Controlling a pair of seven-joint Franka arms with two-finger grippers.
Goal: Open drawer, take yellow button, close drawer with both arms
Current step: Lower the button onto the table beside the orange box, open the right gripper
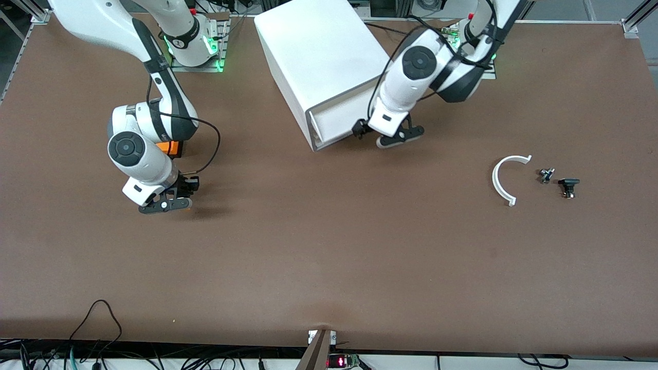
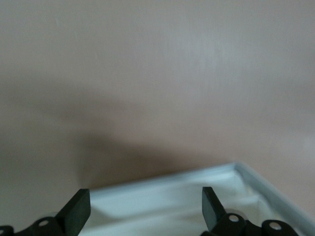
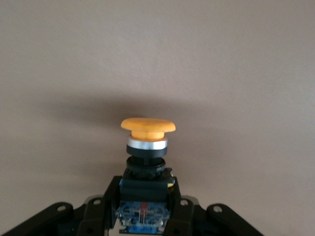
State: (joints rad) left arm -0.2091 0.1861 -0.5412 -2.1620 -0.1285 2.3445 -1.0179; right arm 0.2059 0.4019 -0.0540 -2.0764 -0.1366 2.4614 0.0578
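Note:
My right gripper [image 1: 165, 204] is shut on the button [image 3: 147, 129] and holds it low over the bare table toward the right arm's end. In the right wrist view [image 3: 142, 212] the fingers clamp the black-and-blue body, and the orange-yellow cap points away from the hand. My left gripper [image 1: 397, 136] is open and empty at the front of the white cabinet [image 1: 318, 51], by the drawer [image 1: 336, 121]. In the left wrist view [image 2: 145, 212] its fingers [image 2: 78, 210] straddle the drawer's white rimmed edge [image 2: 197, 174] without touching it. I cannot tell how far the drawer stands out.
An orange cube [image 1: 171, 148] sits partly hidden by the right arm. A white curved strip [image 1: 501, 181] and two small black parts [image 1: 546, 176] [image 1: 568, 187] lie toward the left arm's end. Cables hang along the table edge nearest the front camera.

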